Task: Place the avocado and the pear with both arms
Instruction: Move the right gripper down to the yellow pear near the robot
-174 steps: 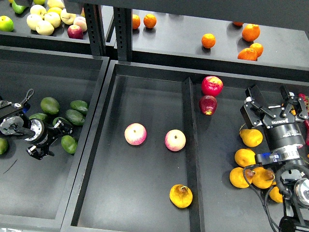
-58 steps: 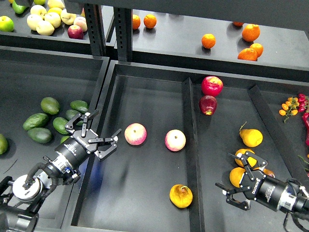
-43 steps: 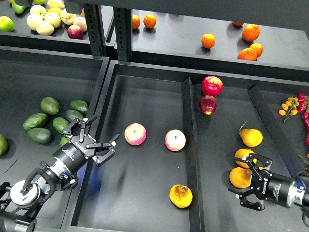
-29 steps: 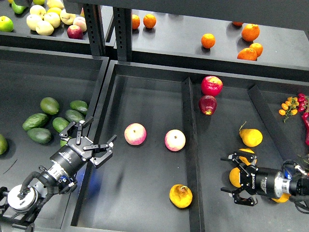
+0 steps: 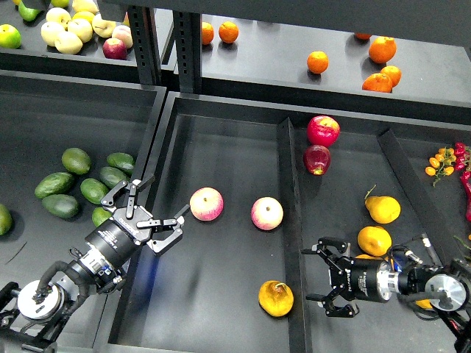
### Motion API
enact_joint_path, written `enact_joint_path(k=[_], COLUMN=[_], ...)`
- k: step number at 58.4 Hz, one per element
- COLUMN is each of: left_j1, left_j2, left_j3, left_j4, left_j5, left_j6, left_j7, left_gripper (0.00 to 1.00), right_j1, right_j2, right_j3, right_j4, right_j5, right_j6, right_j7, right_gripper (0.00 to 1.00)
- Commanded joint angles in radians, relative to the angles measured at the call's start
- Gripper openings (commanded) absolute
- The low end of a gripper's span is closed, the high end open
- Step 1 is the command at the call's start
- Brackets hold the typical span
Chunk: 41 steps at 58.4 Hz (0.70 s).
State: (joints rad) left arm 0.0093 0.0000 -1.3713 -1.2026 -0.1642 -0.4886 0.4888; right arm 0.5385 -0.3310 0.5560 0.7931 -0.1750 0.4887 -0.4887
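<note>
Now my left tool (image 5: 151,214) hangs spread wide and empty beside the avocado (image 5: 102,216); my right tool (image 5: 321,283) gapes empty just right of the pear (image 5: 276,298) in the middle tray (image 5: 221,147).

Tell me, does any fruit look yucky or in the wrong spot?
Yes. The pear at the front of the middle tray has a brown bruised patch by its stem. It also lies alone with two pink-yellow apples, while the other pears sit in the next compartment to the right.
</note>
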Motion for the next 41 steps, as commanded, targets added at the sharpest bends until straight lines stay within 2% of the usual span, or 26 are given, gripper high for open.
enact_joint_path(k=[1,17,41], left_j1=[0.014,0.02,0.02], left_j2=[0.0,0.0,0.0], left_j3=[0.017,0.021,0.027], left_j4=[-0.014,-0.015,-0.014], left_j5=[0.0,0.0,0.0], left_j6=[0.0,0.0,0.0], left_j7=[0.0,0.0,0.0], left_gripper=[0.99,0.99,0.99], right_j1=[0.017,0.02,0.02], right_j2=[0.044,0.142,0.205], right_j3=[-0.034,-0.039,-0.039], right_j4=[-0.046,-0.15,-0.225], right_j5=[0.0,0.0,0.003], right_j6=[0.0,0.0,0.0], right_j7=[0.0,0.0,0.0], right_gripper=[0.99,0.93,0.83])
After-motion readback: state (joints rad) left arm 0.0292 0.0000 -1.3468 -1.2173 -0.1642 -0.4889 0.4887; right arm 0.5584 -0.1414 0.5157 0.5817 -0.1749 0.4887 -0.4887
